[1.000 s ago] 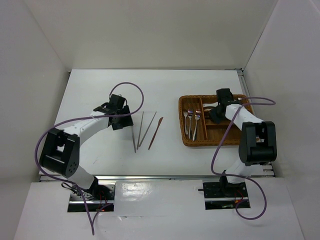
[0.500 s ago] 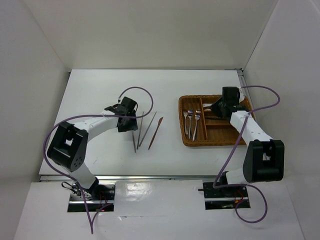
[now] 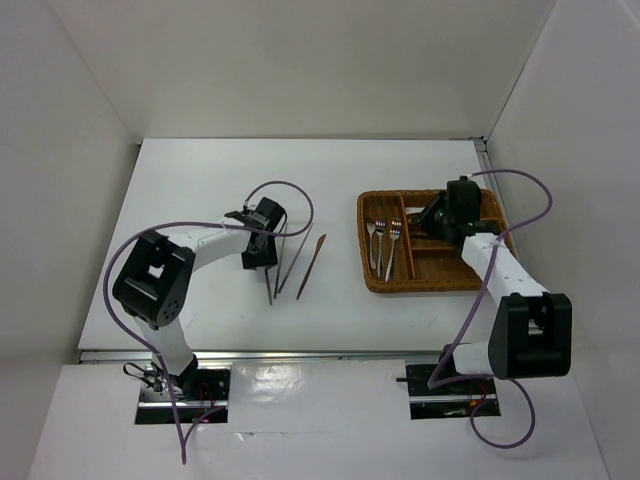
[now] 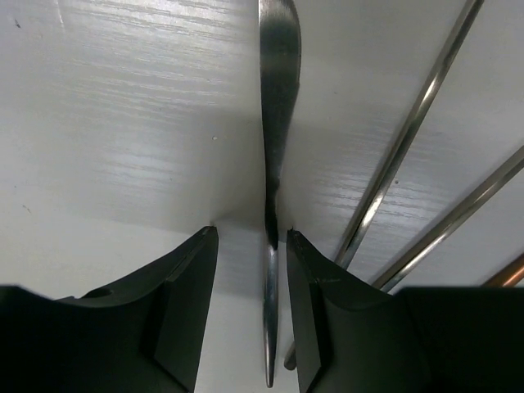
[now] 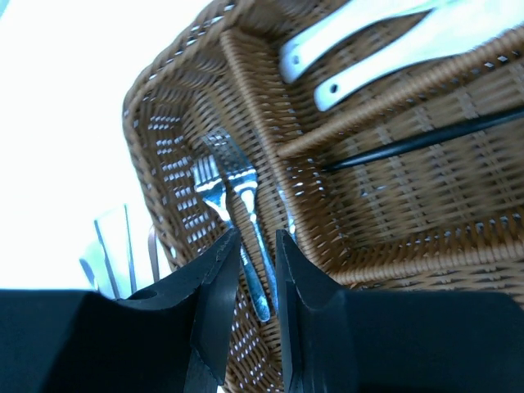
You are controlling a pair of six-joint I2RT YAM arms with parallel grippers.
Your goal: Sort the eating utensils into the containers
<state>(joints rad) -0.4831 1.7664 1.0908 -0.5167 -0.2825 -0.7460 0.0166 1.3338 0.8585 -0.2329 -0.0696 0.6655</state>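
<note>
Top external view: the left arm (image 3: 205,240) reaches from the near-left corner toward the middle of the tabletop (image 3: 200,180), with the left gripper (image 3: 263,260) pointed down at the far end of a silver utensil (image 3: 270,287). The utensil's long axis runs from near edge to far edge. Two grey sticks (image 3: 293,258) and a brown stick (image 3: 311,266) lie just beside it, leaning slightly toward the right edge. The right arm (image 3: 495,265) bends over the wicker tray (image 3: 420,288), which sits close to the right edge, and the right gripper (image 3: 428,222) hangs above the tray's centre. The forks (image 3: 385,242) lie lengthwise in the tray's left compartment, tines toward the far edge. Left wrist view: the left gripper (image 4: 251,233) is spread and straddles the silver utensil (image 4: 278,90). Its thin stem passes between the fingers (image 4: 184,303), nearer one than the other and not clamped. Right wrist view: the right gripper (image 5: 258,237) has its fingers (image 5: 217,311) a narrow gap apart, pinching nothing. Below it are the forks (image 5: 233,176), with the white spoons (image 5: 368,41) and a dark stick (image 5: 426,139) in separate compartments.
</note>
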